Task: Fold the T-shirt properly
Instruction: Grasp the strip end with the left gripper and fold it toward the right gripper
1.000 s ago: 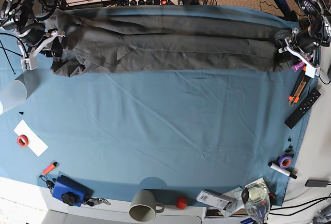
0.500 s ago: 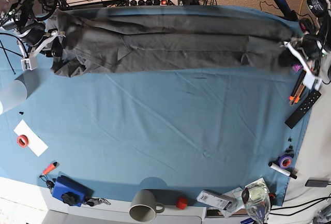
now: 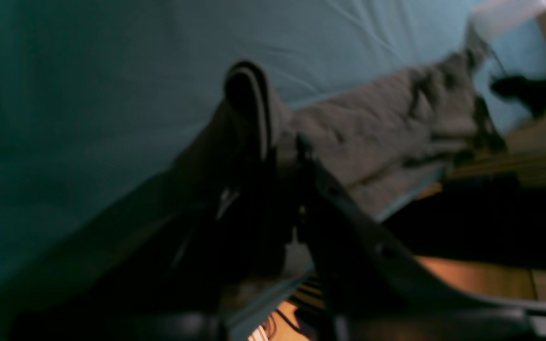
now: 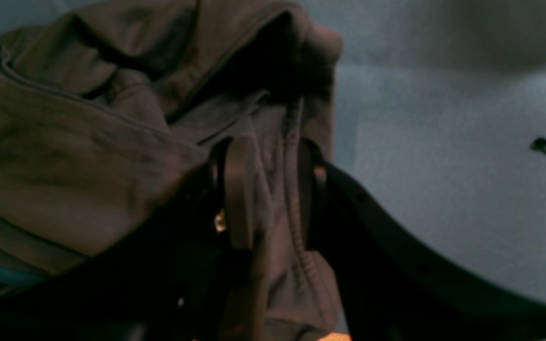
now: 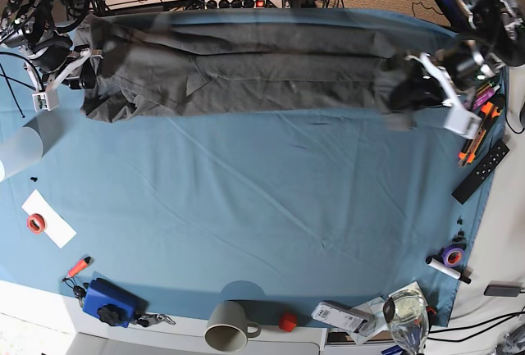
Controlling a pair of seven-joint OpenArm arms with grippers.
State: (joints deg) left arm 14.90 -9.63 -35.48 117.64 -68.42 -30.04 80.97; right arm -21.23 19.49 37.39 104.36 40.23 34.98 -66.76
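The dark charcoal T-shirt (image 5: 254, 72) lies folded into a long narrow band along the far edge of the blue-teal table cloth (image 5: 262, 199). My left gripper (image 5: 420, 86) is shut on the band's right end, which bunches up beside it. In the blurred left wrist view the left gripper (image 3: 275, 123) pinches dark cloth, and the shirt (image 3: 396, 128) runs away to the upper right. My right gripper (image 5: 82, 72) is part open over the left end. In the right wrist view the right gripper (image 4: 273, 184) stands part open over a seamed edge of the shirt (image 4: 64, 142).
Markers (image 5: 472, 138), a black remote (image 5: 480, 170) and purple tape (image 5: 452, 254) lie along the right edge. A mug (image 5: 230, 325), a glass (image 5: 408, 318) and a blue object (image 5: 107, 302) stand at the front. A clear cup (image 5: 18, 150) and red tape (image 5: 36, 223) are at left.
My left gripper first pulled the shirt's right end outward to the right, then moved back left toward the middle with it, bunching the cloth. The right gripper has stayed in place.
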